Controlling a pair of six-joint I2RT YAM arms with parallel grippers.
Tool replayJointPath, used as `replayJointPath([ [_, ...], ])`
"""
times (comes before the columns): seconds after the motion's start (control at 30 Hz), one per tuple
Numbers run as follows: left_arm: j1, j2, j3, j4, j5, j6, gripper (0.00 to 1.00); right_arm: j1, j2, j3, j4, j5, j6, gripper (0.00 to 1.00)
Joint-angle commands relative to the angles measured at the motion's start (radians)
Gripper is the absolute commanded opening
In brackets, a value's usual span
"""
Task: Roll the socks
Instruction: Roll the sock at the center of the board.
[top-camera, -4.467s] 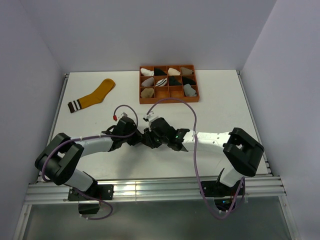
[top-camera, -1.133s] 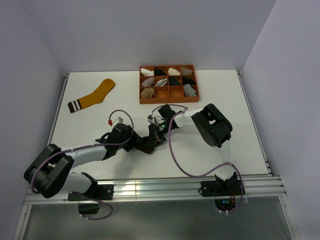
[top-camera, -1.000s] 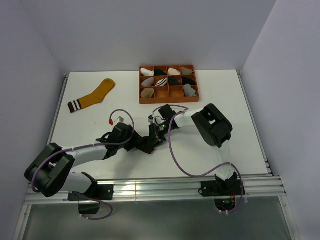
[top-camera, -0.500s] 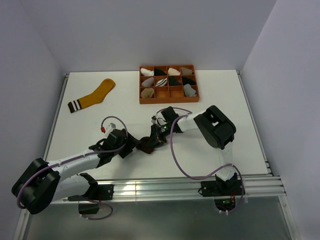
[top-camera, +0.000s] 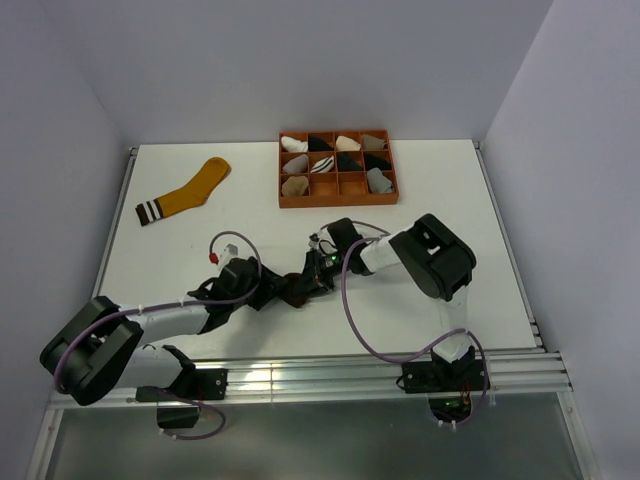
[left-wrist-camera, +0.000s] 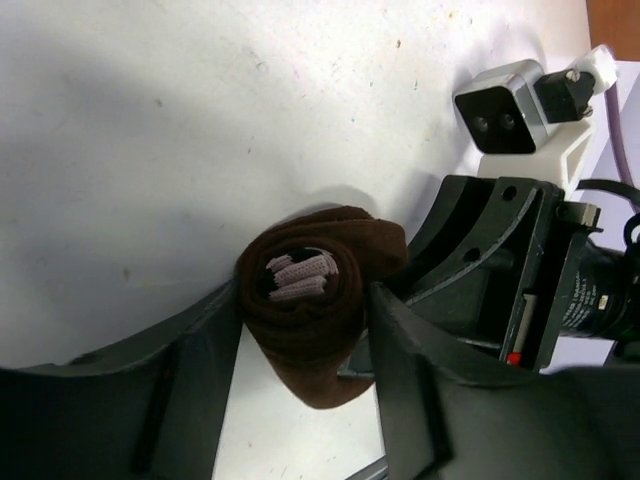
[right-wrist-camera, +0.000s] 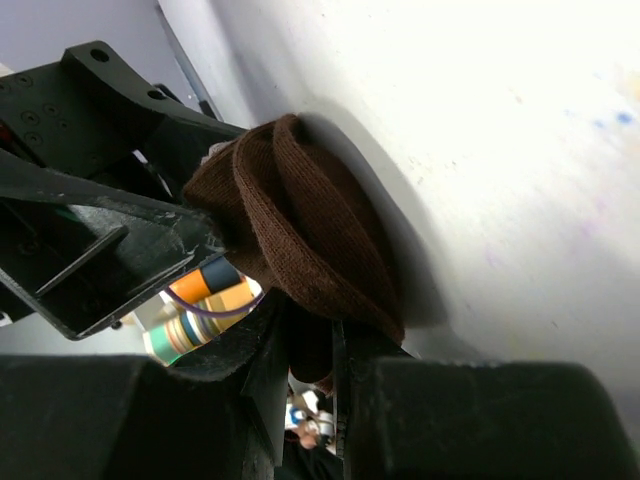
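Observation:
A dark brown sock (top-camera: 293, 291), rolled into a thick bundle, lies on the white table near the front middle. In the left wrist view the roll (left-wrist-camera: 312, 345) shows its striped cuff coiled in the centre. My left gripper (top-camera: 273, 292) (left-wrist-camera: 303, 300) comes in from the left, one finger at each side of the roll. My right gripper (top-camera: 309, 282) (right-wrist-camera: 312, 335) comes in from the right, shut on a fold of the same sock (right-wrist-camera: 310, 230). A mustard-yellow sock (top-camera: 187, 191) with a striped cuff lies flat at the far left.
An orange compartment tray (top-camera: 338, 201) with small white, black and beige sock bundles stands at the back middle. Purple cables loop over both arms. The right arm's elbow (top-camera: 432, 255) juts up to the right of the roll. Grey walls close in the table on three sides.
The left arm swung back to the left, then came in again. Its jaws widened and are closing back on the roll. The right gripper turned and took a new hold; the roll barely moved.

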Motion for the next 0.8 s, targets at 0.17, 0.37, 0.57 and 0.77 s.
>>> replayJointPath([
  [0.17, -0.007, 0.124, 0.031, -0.022, 0.013, 0.040, 0.26, 0.003, 0.004, -0.052, 0.004, 0.293, -0.009, 0.07],
  [0.37, -0.007, 0.144, 0.083, -0.106, -0.005, 0.067, 0.01, 0.014, -0.106, -0.073, -0.048, 0.408, -0.122, 0.29],
  [0.57, -0.013, 0.143, 0.147, -0.230, -0.033, 0.092, 0.00, 0.063, -0.318, -0.104, -0.128, 0.578, -0.269, 0.38],
  [0.77, -0.022, 0.170, 0.232, -0.338, -0.033, 0.127, 0.01, 0.245, -0.532, -0.130, -0.182, 1.006, -0.477, 0.46],
])
